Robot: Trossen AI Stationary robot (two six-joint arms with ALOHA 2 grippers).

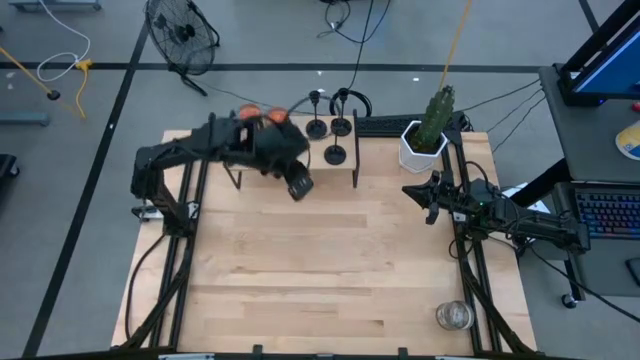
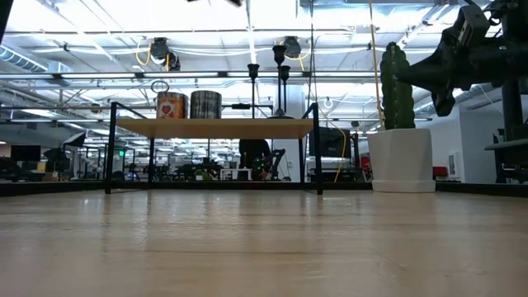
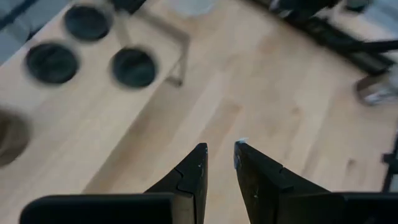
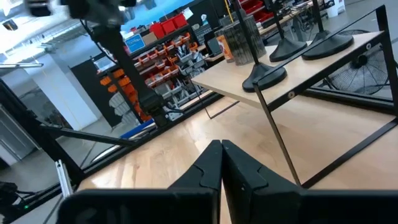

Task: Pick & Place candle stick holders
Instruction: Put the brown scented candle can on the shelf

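Note:
Three black candle stick holders [image 1: 316, 128] [image 1: 341, 126] [image 1: 335, 155] stand upright on their round bases on the right part of a small raised wooden shelf [image 1: 300, 150] at the table's far side. The left wrist view shows their bases [image 3: 134, 67] from above. My left gripper [image 1: 298, 185] hangs above the table just in front of the shelf, slanting down, fingers [image 3: 219, 149] slightly apart with nothing between them. My right gripper [image 1: 430, 195] waits at the table's right side, level, shut and empty [image 4: 221, 146].
Two jars [image 1: 262, 116] with orange contents stand on the shelf's left part, under my left arm. A cactus in a white pot [image 1: 425, 135] stands at the far right. A clear glass jar [image 1: 453, 316] sits near the front right corner. Bare wood [image 1: 320, 270] fills the table's middle.

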